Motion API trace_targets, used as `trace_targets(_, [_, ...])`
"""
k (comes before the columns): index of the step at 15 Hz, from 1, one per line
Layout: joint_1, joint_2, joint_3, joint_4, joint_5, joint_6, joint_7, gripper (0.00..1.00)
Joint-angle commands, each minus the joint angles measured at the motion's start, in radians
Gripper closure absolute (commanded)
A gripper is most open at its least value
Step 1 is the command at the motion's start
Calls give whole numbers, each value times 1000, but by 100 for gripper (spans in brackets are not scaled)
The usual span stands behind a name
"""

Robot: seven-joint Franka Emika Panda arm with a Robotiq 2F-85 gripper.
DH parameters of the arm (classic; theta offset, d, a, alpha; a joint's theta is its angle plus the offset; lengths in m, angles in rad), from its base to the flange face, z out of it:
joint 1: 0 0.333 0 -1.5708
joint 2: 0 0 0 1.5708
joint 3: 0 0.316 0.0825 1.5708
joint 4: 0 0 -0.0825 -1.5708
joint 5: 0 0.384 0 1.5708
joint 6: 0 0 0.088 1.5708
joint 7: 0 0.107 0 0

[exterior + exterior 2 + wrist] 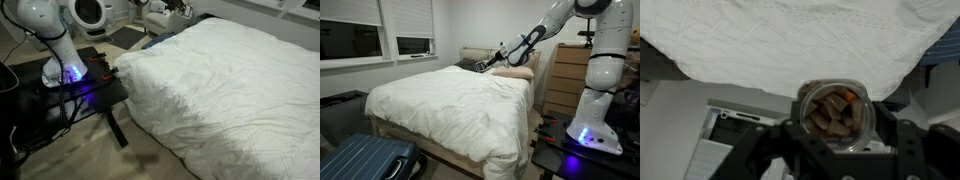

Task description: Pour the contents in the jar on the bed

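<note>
In the wrist view my gripper point(837, 138) is shut on the jar point(835, 118), a small clear cylinder whose mouth faces the camera. The contents point(830, 110), tan-brown pieces with one orange bit, fill it. The bed point(790, 40) with its wrinkled white duvet spans the upper part of that view. In an exterior view the gripper point(492, 63) hangs toward the foot end of the bed point(450, 100), above the duvet, and the jar is too small to make out there. In an exterior view the bed point(230, 90) fills the right side.
A pillow point(516, 72) and a wooden dresser point(565, 80) are by the bed's head. A blue suitcase point(370, 160) lies at the foot. The robot base stands on a black table point(75, 88) with blue light beside the bed's corner.
</note>
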Motion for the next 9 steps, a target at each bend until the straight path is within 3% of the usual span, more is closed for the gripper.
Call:
trace_targets(1, [-42,-108,21,11,-62,0,41,55])
trace_targets(9, [-1,-218,-30,111,-107,-1,124,55])
